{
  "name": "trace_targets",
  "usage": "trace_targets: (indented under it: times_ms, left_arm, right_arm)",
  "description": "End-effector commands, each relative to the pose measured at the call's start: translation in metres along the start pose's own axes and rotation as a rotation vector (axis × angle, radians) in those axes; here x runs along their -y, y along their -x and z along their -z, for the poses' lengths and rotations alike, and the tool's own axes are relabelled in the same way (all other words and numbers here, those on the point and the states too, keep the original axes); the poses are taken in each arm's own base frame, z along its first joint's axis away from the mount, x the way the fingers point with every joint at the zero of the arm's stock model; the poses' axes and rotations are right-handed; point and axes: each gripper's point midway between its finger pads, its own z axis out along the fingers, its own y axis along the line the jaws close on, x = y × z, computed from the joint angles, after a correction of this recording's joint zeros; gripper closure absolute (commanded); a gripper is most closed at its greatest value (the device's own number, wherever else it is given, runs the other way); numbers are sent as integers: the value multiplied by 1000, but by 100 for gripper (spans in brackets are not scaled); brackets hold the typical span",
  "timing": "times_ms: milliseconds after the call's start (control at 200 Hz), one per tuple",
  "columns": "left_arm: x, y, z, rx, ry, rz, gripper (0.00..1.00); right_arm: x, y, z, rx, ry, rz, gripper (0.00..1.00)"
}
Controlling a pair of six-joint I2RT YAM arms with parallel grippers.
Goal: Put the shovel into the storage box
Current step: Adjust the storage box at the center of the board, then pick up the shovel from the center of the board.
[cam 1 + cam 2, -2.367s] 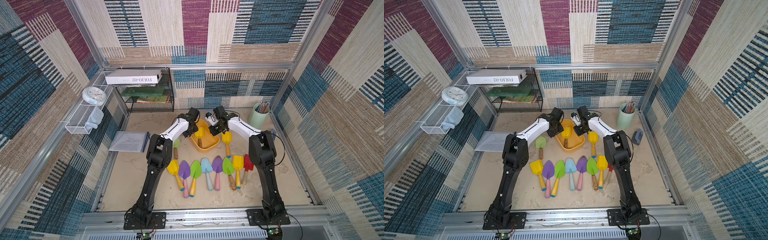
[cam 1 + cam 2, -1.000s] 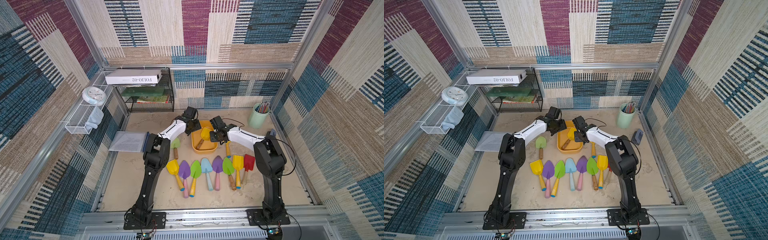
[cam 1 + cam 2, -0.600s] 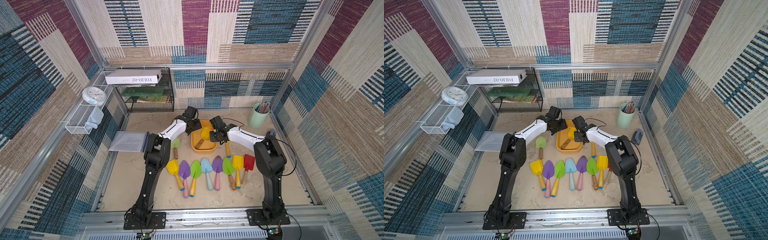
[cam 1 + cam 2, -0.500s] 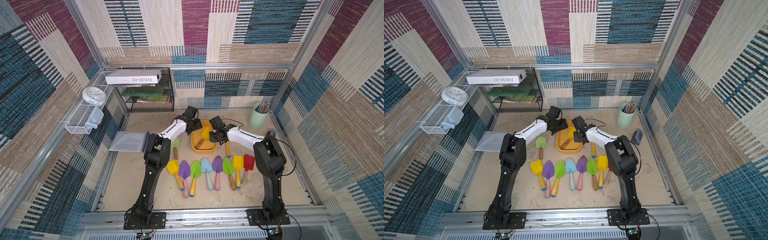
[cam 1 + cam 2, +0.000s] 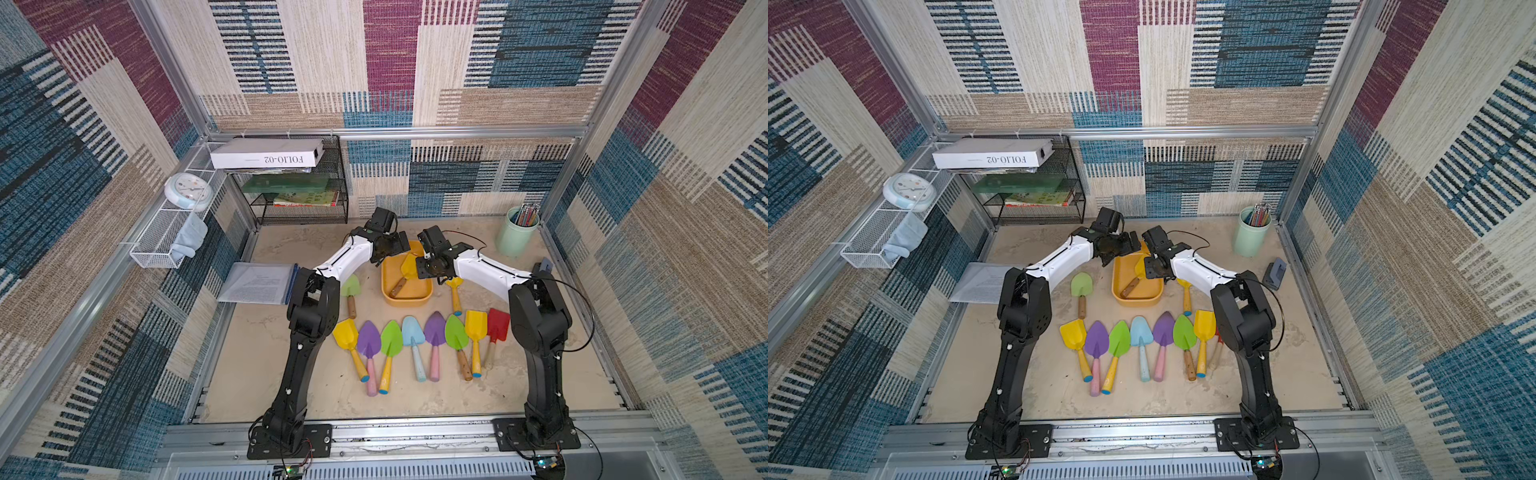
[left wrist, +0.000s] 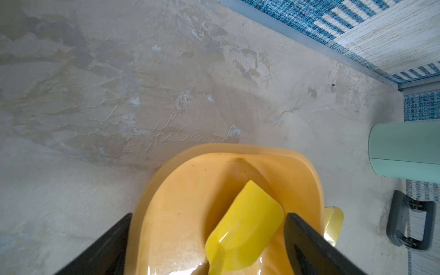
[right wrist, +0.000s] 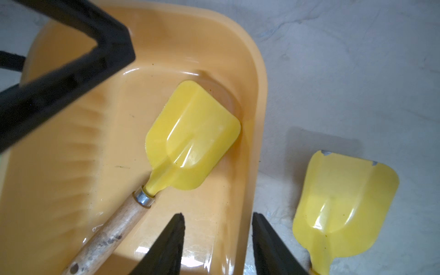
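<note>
The shovel [image 7: 190,135] has a yellow blade and a wooden handle, and it lies inside the storage box [image 7: 59,166]. It rests diagonally on the floor of the box. The blade is close against the wall at one rounded corner and the handle points toward the opposite end. Nothing grips it.

The left tool [image 6: 208,214] hangs above the far end of the box with its fingers spread wide. Below the gap between them show the blade and that end of the box, and they pinch nothing. The edge of the blade is very near one finger [image 6: 309,242]; whether they touch, I cannot tell.

The right tool [image 7: 217,215] is above the long side of the box, with its fingers parted and holding nothing. The rim of the box passes under the gap. I cannot tell if a finger touches the rim.

In both top views the two tools face each other over the box, near but apart.

A second yellow shovel [image 7: 342,202] lies on the counter [image 6: 119,95], just outside the box on the outer side of the right tool. A row of coloured shovels [image 5: 412,332] lies on the counter behind both tools, toward the arm bases. A mint-green cup [image 6: 404,152] stands well apart from the left tool.
</note>
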Motion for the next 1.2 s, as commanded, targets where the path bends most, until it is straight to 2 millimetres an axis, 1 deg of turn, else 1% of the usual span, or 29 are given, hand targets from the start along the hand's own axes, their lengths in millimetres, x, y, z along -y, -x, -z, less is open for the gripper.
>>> trace_targets:
  times_ms: [0,115,175,210,306,411,516,611,646,656,706,837,917,1017,1142,1197]
  left_arm:
    - [1,9,11,29,13,-26,1]
    - [4,18,22,61,7,-50,1]
    - [9,25,33,91,-3,-65,0]
    - [12,29,40,108,-10,-73,1]
    - [19,39,60,147,-13,-96,1]
    - [23,46,85,180,-11,-118,1]
    - [26,43,115,218,-47,-136,1]
    - [31,27,141,236,-122,-163,1]
    - [29,18,149,241,-147,-167,1]
    - [27,13,146,231,-148,-167,1]
    - [22,2,158,238,-166,-164,1]
    - [2,-33,177,222,-176,-165,1]
    - [-8,-52,188,214,-171,-179,1]
    - [-16,-71,202,212,-157,-207,1]
    - [-22,-87,221,225,-155,-222,1]
    - [-27,-93,224,226,-151,-216,1]
  right_arm:
    - [5,4,5,11,-27,9,44]
    - [7,12,16,34,-34,11,40]
    - [8,19,26,55,-34,13,39]
    - [8,23,31,69,-33,13,37]
    - [9,30,46,92,-35,11,36]
    - [16,27,61,104,-51,4,35]
    - [31,16,78,122,-84,-22,36]
    - [47,-2,91,136,-130,-60,38]
    - [51,-10,94,139,-137,-72,38]
    - [52,-12,95,139,-139,-75,38]
    - [58,-26,95,124,-146,-81,39]
    - [65,-65,81,48,-159,-86,41]
    - [66,-81,69,10,-156,-92,42]
    - [67,-91,57,-17,-165,-98,44]
    - [69,-96,42,-44,-174,-104,46]
    - [70,-98,36,-55,-176,-106,47]
